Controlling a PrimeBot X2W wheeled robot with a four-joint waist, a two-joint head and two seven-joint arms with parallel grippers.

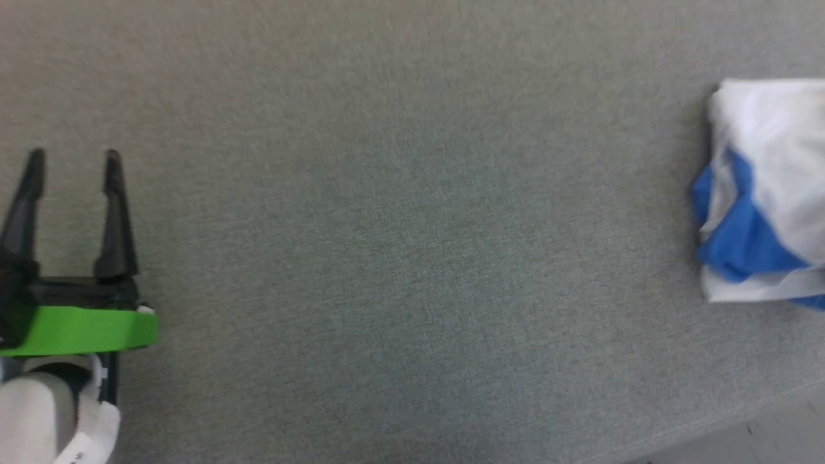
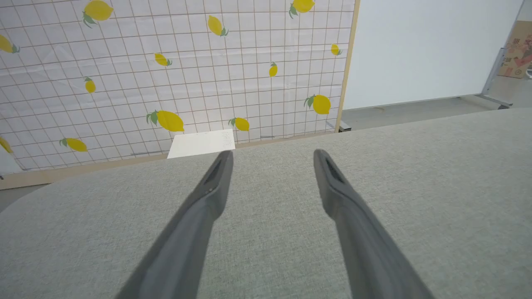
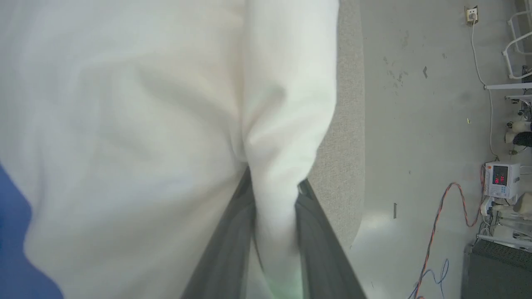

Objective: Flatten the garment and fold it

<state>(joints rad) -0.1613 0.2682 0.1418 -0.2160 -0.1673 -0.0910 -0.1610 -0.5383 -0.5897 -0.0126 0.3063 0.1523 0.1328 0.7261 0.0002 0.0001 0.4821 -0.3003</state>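
Garment (image 3: 124, 104) within right gripper (image 3: 275, 182)

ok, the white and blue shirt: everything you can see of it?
The soft white shirt with bright blue sleeve cloth lies bunched in layers, not flat, on the grey woven-fabric tabletop, cut off by the head view's right edge. Blue folds poke out along its left side. A white fold is pinched between the two dark fingers of the right gripper.
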